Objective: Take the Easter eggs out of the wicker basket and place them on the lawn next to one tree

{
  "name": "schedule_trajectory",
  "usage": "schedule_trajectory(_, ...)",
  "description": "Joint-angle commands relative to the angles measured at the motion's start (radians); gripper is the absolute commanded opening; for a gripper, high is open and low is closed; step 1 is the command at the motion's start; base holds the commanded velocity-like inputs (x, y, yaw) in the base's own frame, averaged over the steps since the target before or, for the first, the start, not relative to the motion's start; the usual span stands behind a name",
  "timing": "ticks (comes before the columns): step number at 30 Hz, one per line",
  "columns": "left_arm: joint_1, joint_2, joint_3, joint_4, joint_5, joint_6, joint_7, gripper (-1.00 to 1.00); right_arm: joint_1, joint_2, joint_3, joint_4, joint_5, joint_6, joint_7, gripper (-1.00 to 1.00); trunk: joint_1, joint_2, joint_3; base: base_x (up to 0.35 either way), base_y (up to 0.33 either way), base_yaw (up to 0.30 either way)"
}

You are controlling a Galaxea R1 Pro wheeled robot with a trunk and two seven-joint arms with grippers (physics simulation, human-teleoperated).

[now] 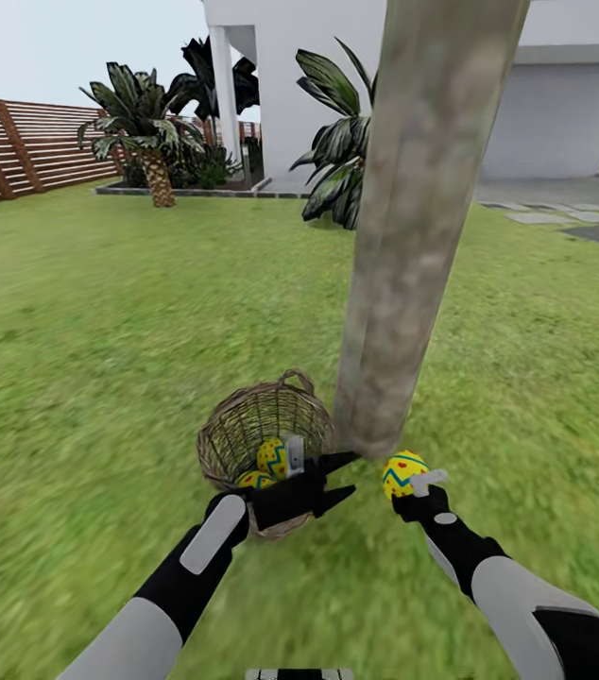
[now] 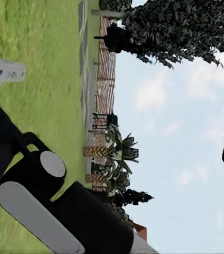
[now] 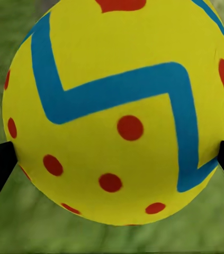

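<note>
The right gripper is closed on one Easter egg, low beside the tree for placing on the lawn. The left gripper waits with fingers spread at the wicker basket, where two eggs remain

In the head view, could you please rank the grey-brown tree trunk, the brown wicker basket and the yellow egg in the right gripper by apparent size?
1. Grey-brown tree trunk, largest.
2. Brown wicker basket.
3. Yellow egg in the right gripper, smallest. All stand about equally near, so the order is safe.
</note>
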Motion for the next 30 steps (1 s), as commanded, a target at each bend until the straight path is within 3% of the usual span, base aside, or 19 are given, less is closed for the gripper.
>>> schedule_trajectory(1,-0.001,0.0,-0.006,-0.016,0.001,0.003,-0.002,1.0,-0.001,0.0,-0.007,0.003,0.01,-0.005,-0.015,-1.0,0.0,-0.001,-0.005,0.0,0.0,0.0)
schedule_trajectory(5,-0.001,0.0,-0.052,-0.053,0.001,0.003,-0.001,1.0,-0.001,-0.001,-0.007,0.01,0.01,-0.008,-0.053,-1.0,0.002,-0.002,-0.02,0.0,0.0,0.0)
schedule_trajectory(17,0.0,0.0,-0.098,-0.118,0.033,0.003,0.0,1.0,-0.001,0.005,-0.003,0.011,0.011,-0.007,-0.056,-1.0,0.007,-0.004,-0.067,0.0,0.0,0.0)
schedule_trajectory(21,0.0,-0.001,-0.148,-0.126,0.039,-0.035,0.002,1.0,-0.001,0.004,0.02,0.011,0.01,-0.005,-0.056,-1.0,0.009,-0.005,-0.082,0.0,0.0,0.0)
schedule_trajectory(24,-0.001,-0.001,-0.153,-0.126,0.064,-0.043,0.001,1.0,-0.001,0.004,0.022,0.01,0.011,-0.006,-0.056,-1.0,0.009,-0.005,-0.082,0.0,0.0,0.0)
schedule_trajectory(30,-0.001,0.002,-0.154,-0.126,0.071,-0.044,0.0,1.0,-0.001,0.008,0.054,0.004,0.041,-0.007,-0.056,-1.0,0.009,-0.005,-0.082,0.0,0.0,0.0)
